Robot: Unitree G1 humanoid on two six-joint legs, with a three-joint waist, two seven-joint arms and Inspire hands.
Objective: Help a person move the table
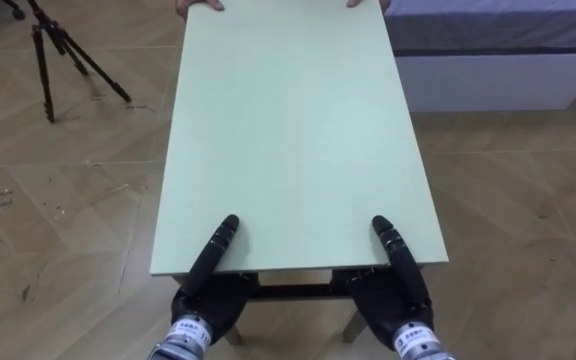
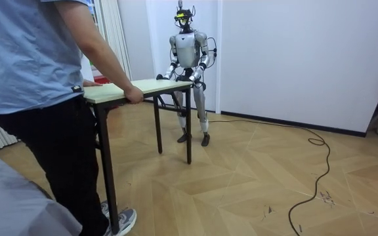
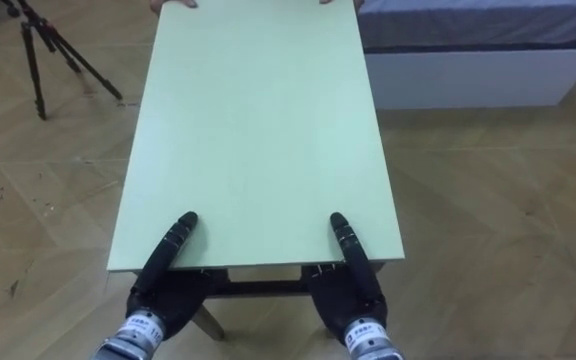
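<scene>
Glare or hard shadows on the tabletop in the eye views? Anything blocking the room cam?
Left eye view: table evenly lit, no glare, no hard shadow beside the left hand or right hand. Room view: person in the foreground hides only small parts of the table's end nearest the camera; floor shows a soft sheen.

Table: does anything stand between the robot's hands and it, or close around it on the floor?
Nothing visible does. The left hand and right hand are on the near edge of the table; a person holds the far end. A tripod stands off its far left corner, a bed off its far right, both apart from it.
</scene>
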